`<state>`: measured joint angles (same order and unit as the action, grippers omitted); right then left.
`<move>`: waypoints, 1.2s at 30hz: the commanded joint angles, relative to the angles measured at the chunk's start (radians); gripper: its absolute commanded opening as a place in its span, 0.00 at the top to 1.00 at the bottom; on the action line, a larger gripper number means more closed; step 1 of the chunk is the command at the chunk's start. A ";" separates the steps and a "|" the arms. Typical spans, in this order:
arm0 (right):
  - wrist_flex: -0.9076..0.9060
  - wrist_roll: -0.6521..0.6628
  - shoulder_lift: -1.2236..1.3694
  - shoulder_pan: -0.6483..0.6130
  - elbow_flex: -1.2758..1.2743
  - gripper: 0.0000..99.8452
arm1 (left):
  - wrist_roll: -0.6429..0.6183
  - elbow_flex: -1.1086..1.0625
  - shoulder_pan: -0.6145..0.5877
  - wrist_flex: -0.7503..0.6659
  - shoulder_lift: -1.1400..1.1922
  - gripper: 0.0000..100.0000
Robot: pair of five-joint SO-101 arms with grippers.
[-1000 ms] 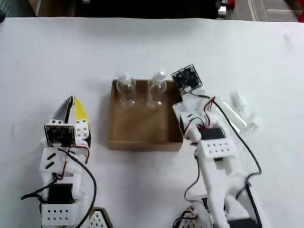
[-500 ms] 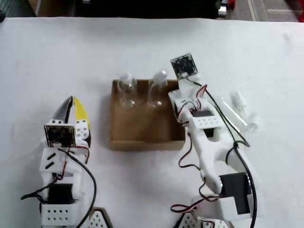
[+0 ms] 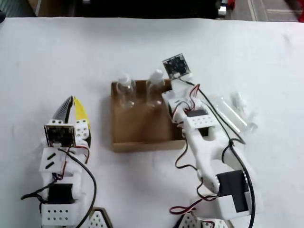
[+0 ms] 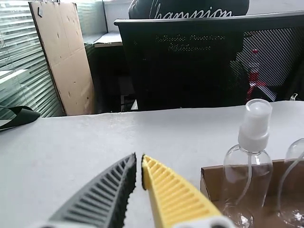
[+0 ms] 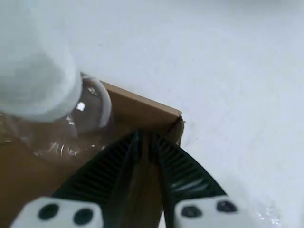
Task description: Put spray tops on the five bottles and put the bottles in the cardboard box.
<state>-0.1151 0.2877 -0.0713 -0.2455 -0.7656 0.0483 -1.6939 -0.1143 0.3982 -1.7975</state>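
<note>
1. Presently upright at the far wall of the cardboard box [image 3: 142, 129]: two clear bottles side by side, spray tops [image 4: 255, 124] fitted. First bottle [image 3: 125, 91] toward the left arm's side, second bottle [image 3: 154, 89] toward the right arm's side.
2. Lying flat on the table [image 3: 57, 52], beyond the box's right wall and apart from it: a loose cluster of clear parts [image 3: 235, 110]. Probably uncapped bottles and tops; impossible to count.
3. Right gripper [image 5: 145, 140]: above the box's far corner, just beside the second bottle. Fingers pressed together, nothing between them.
4. Left gripper [image 3: 72, 105]: low over the table, off the box's left side and apart from it. Grey and yellow fingers closed tip to tip, holding nothing.
5. Handling, as a judgement: thin clear plastic, empty, so very light and easily tipped by a brush from a finger. Smooth round walls, likely slippery, likely to give a little under a squeeze. Prone to rolling when laid down.
6. Where to take hold, as a judgement: across the body just under the shoulder, or at the neck below the spray top. Avoid the top itself, for risk of pulling it off or pressing the pump. Squeeze gently, lift straight, set down upright beside the boxed pair without knocking them.
7. Progress, as a judgement: two of five boxed, three yet to cap and box.
</note>
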 commanded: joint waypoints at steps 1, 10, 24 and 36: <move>0.016 -0.006 -0.005 -0.027 0.029 0.98 | 0.011 0.000 0.013 0.006 -0.004 0.98; 0.016 -0.003 -0.004 -0.036 0.031 0.98 | 0.011 0.000 0.013 0.006 -0.004 0.98; -0.025 0.002 -0.005 -0.016 0.018 0.98 | 0.011 0.000 0.013 0.006 -0.004 0.98; -0.084 0.003 -0.005 -0.016 0.012 0.98 | 0.011 0.000 0.013 0.006 -0.004 0.98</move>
<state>-0.1887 0.2877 -0.0637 -0.2731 -0.7672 0.0483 -1.6939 -0.1143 0.3982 -1.7975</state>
